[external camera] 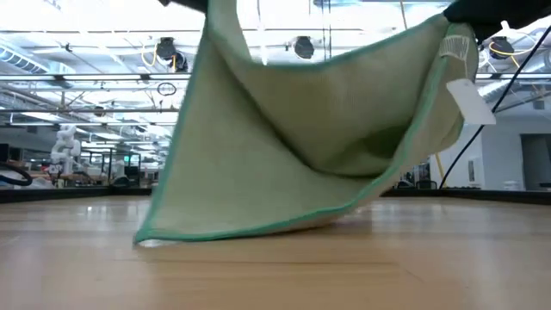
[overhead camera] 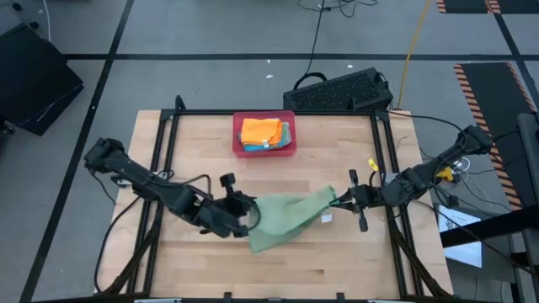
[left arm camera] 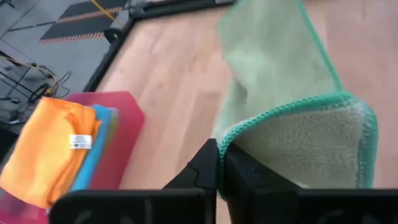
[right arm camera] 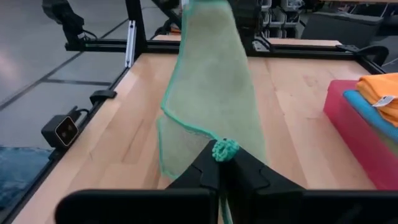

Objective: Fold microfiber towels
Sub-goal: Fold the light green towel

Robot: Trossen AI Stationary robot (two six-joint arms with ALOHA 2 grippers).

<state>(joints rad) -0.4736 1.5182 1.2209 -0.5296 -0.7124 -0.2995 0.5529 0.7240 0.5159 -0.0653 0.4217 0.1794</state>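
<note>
Towel, pale green (overhead camera: 286, 220), high view: stretched between left gripper (overhead camera: 249, 217) and right gripper (overhead camera: 341, 199), one corner pinched in each, middle of wooden table (overhead camera: 202, 143). Low view: towel (external camera: 293, 146) hangs, lower edge touching tabletop. Left wrist view: jaws clamped on green hem; folded towels (left arm camera: 53, 146) on pink tray (left arm camera: 124, 134). Right wrist view: jaws closed on bunched corner.

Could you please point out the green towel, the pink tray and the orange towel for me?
green towel (overhead camera: 286, 220): high view, middle of the hanging cloth.
pink tray (overhead camera: 238, 126): high view, left rim.
orange towel (overhead camera: 259, 131): high view, top of the stack.
</note>
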